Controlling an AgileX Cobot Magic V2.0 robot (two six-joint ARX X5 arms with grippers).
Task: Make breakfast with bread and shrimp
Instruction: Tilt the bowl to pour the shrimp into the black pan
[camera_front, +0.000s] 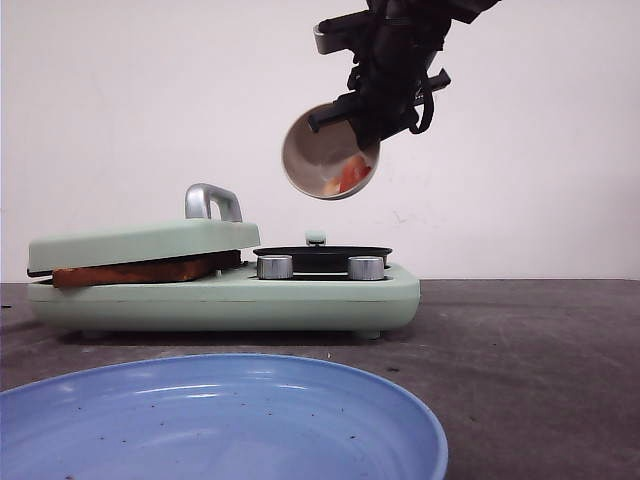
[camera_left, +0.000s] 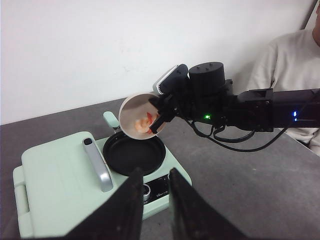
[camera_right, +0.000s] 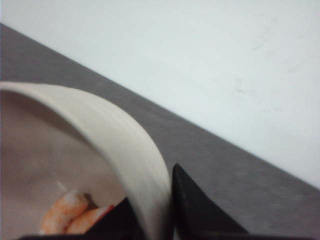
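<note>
The bread (camera_front: 130, 270) is clamped under the shut mint-green lid (camera_front: 140, 242) of the breakfast maker (camera_front: 300, 298); only its browned edge shows. Beside the lid lies the machine's black round pan (camera_front: 322, 254) (camera_left: 134, 152). My right gripper (camera_front: 362, 138) (camera_left: 160, 112) (camera_right: 160, 200) is shut on the rim of a white bowl (camera_front: 318, 158) (camera_left: 136, 116) (camera_right: 100, 130), held tilted above the pan. The orange shrimp (camera_front: 347, 176) (camera_left: 144, 124) (camera_right: 70, 212) lie inside at its low side. My left gripper (camera_left: 155, 185) hovers in front of the machine, open and holding nothing.
A large blue plate (camera_front: 220, 420) sits at the table's near edge, in front of the machine. Two silver knobs (camera_front: 275, 266) face forward below the pan. The lid has a silver handle (camera_left: 97, 165). A person in a pale sweater (camera_left: 290, 55) sits at the far right.
</note>
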